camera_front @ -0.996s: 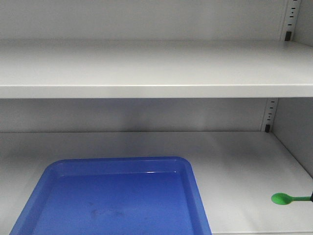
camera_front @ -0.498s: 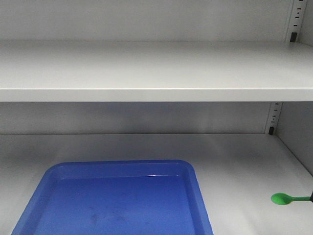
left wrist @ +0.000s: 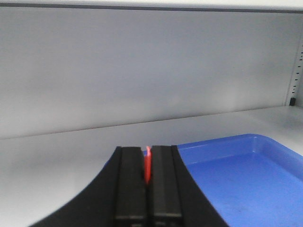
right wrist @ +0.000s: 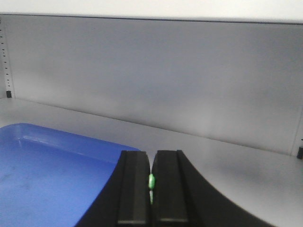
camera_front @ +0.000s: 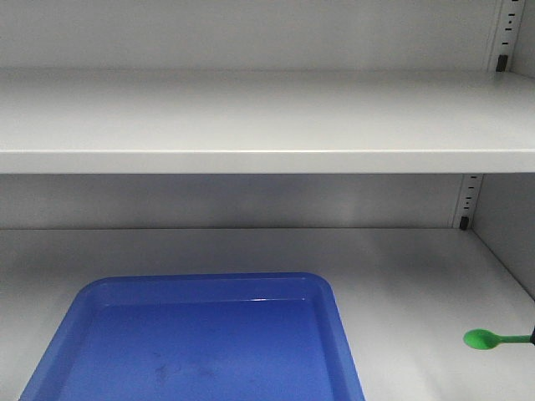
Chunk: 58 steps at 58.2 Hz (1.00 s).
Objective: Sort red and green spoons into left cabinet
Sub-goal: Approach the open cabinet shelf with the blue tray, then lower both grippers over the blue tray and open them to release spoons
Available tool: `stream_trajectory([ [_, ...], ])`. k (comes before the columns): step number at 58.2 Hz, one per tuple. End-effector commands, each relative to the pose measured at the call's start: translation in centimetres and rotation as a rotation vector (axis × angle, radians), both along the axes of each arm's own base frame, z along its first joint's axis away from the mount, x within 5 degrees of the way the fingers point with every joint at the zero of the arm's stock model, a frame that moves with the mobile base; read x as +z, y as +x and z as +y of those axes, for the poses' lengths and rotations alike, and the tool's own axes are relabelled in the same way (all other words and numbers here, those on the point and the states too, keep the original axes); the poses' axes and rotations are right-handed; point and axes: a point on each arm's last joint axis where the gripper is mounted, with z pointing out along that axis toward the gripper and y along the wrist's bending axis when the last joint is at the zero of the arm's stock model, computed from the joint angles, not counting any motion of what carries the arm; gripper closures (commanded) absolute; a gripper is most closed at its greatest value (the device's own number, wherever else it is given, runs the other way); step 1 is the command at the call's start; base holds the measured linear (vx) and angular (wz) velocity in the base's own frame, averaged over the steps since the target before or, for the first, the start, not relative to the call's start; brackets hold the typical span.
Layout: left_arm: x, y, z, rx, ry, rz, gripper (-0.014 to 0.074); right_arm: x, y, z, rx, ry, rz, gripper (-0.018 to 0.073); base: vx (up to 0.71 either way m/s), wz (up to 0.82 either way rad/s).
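Gripper fingers on both arms are pinched thin: the left gripper (left wrist: 147, 172) clamps the bright red plastic spoon (left wrist: 147, 163) edge-on, the right gripper (right wrist: 151, 182) the bright green plastic spoon (camera_front: 495, 338), whose oval bowl juts over the lower shelf (camera_front: 418, 284) of the pale grey metal cabinet (camera_front: 251, 117). Smooth slim handles could twist or slip from the flat black pads; a release short of the glossy blue plastic tray (camera_front: 201, 342) may send one sliding across the slick shelf.
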Motion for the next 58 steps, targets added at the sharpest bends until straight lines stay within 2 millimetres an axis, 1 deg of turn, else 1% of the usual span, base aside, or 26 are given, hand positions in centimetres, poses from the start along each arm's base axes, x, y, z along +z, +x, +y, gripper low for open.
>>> stream_trajectory([
  [1,1.4,0.0,0.2,0.023,-0.037,-0.087,0.0596,0.9,0.3,-0.3,-0.037,-0.017,-0.027,0.0564,0.0,0.0],
  [6,1.5,0.0,0.2,0.025,-0.05,-0.091,0.0596,0.6,0.8,-0.3,-0.036,-0.019,-0.004,0.0564,0.0,0.0],
  [17,1.8,0.4,0.3,0.047,-0.06,-0.131,0.0596,-0.6,2.9,0.1,-0.009,-0.017,0.1,0.0564,0.0,0.0],
  [26,1.1,2.3,-0.1,0.059,-0.045,-0.084,0.0596,-1.8,5.0,0.7,0.046,0.028,0.182,0.0564,0.0,0.0],
  [32,1.0,3.2,-0.2,0.078,-0.048,-0.091,0.0596,-1.7,6.1,1.4,0.118,0.021,0.155,0.0564,0.0,0.0],
  [39,1.1,4.0,-0.5,0.083,-0.068,-0.101,0.0596,-0.9,7.1,2.2,0.223,0.034,0.063,0.0564,0.0,0.0],
  [48,1.7,5.0,-2.2,-0.002,-0.02,-0.087,0.0596,0.0,8.8,3.2,0.342,0.114,-0.031,0.0564,0.0,0.0],
  [53,2.1,5.6,-3.5,-0.057,0.013,-0.1,0.0596,0.0,9.9,3.5,0.392,0.159,-0.034,0.0564,0.0,0.0],
  [58,2.1,6.3,-4.7,-0.099,0.018,-0.085,0.0596,-0.2,11.0,3.9,0.44,0.18,-0.026,0.0564,0.0,0.0],
])
